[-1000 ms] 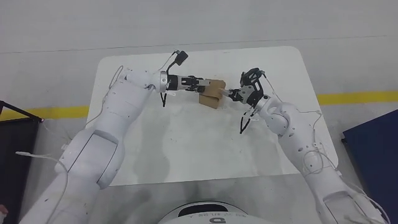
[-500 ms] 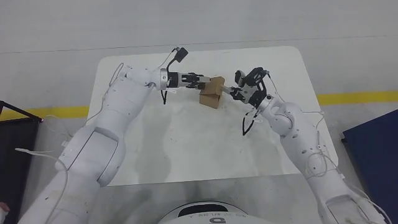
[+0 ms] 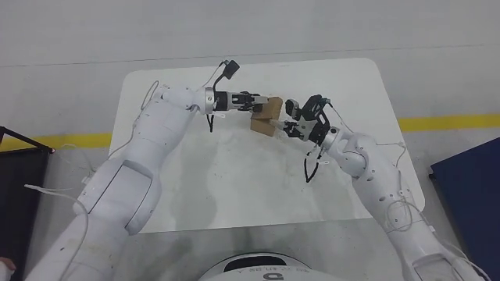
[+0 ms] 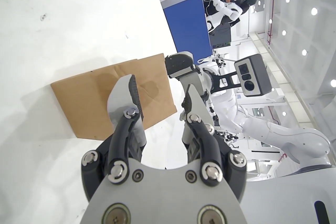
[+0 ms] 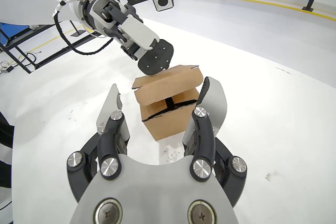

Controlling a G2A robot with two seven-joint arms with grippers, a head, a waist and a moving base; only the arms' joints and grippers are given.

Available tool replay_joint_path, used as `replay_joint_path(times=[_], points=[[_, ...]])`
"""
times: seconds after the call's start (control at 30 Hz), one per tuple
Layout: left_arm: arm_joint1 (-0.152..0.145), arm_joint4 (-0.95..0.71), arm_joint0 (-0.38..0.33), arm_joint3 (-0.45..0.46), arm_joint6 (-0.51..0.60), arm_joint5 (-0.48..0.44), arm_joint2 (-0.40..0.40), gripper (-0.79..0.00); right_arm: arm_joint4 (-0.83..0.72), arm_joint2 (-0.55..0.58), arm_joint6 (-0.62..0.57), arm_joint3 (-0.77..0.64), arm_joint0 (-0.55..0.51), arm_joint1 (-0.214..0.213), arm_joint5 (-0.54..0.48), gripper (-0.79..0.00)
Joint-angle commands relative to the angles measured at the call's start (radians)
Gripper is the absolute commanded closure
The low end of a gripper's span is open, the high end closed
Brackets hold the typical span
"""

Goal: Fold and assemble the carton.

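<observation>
A small brown carton (image 3: 268,115) stands on the white table (image 3: 234,195), a little behind its middle. Its top flap (image 5: 170,78) is folded over but stands slightly lifted, with a dark gap under it. My left gripper (image 3: 258,104) is open at the carton's left side, and one of its fingers (image 5: 156,57) rests on the top flap. In the left wrist view that gripper (image 4: 160,96) has one finger lying over the carton (image 4: 84,99). My right gripper (image 5: 161,93) is open just right of the carton (image 5: 170,117), its fingers to either side of it without touching.
The table's back edge runs close behind the carton. Bare table surface lies in front of the carton and to both sides. A dark blue object (image 3: 469,179) stands on the floor off the table's right side, and a yellow floor line (image 3: 70,140) passes on the left.
My right wrist has swung nearer to the table's front and turned, so its fingers now face the carton's right side. The left gripper has stayed on the carton.
</observation>
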State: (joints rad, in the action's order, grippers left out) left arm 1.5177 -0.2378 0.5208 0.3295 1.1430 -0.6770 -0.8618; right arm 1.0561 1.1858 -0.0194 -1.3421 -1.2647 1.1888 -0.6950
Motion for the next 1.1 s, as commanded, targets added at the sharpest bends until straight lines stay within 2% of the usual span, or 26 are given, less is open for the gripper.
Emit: replay_joint_path(times=[0.0, 0.3, 0.43, 0.5, 0.6, 0.8, 1.07], points=[[0.002, -0.006, 0.002, -0.001, -0.001, -0.001, 0.001, -0.403, -0.002, -0.012, -0.002, 0.003, 0.004, 0.002, -0.001, -0.57], [0.016, -0.036, 0.013, -0.004, -0.009, -0.009, 0.006, -0.397, -0.028, -0.062, -0.002, 0.039, 0.039, 0.014, -0.015, -0.496], [0.021, -0.043, 0.016, -0.006, -0.012, -0.012, 0.009, -0.4, -0.036, -0.072, 0.004, 0.052, 0.052, 0.017, -0.015, -0.428], [0.023, -0.046, 0.016, -0.009, -0.015, -0.015, 0.009, -0.406, -0.046, -0.073, 0.002, 0.06, 0.056, 0.018, -0.007, -0.348], [0.023, -0.049, 0.014, -0.016, -0.025, -0.025, 0.006, -0.416, -0.082, -0.069, -0.029, 0.074, 0.06, 0.021, 0.039, 0.0], [0.013, -0.055, 0.006, -0.042, -0.06, -0.06, -0.012, -0.44, -0.158, -0.052, -0.108, 0.069, 0.062, 0.021, 0.1, 0.0], [-0.018, -0.053, 0.005, -0.044, -0.102, -0.102, -0.043, -0.499, -0.255, -0.002, -0.205, -0.01, 0.028, 0.012, 0.164, 0.0]])
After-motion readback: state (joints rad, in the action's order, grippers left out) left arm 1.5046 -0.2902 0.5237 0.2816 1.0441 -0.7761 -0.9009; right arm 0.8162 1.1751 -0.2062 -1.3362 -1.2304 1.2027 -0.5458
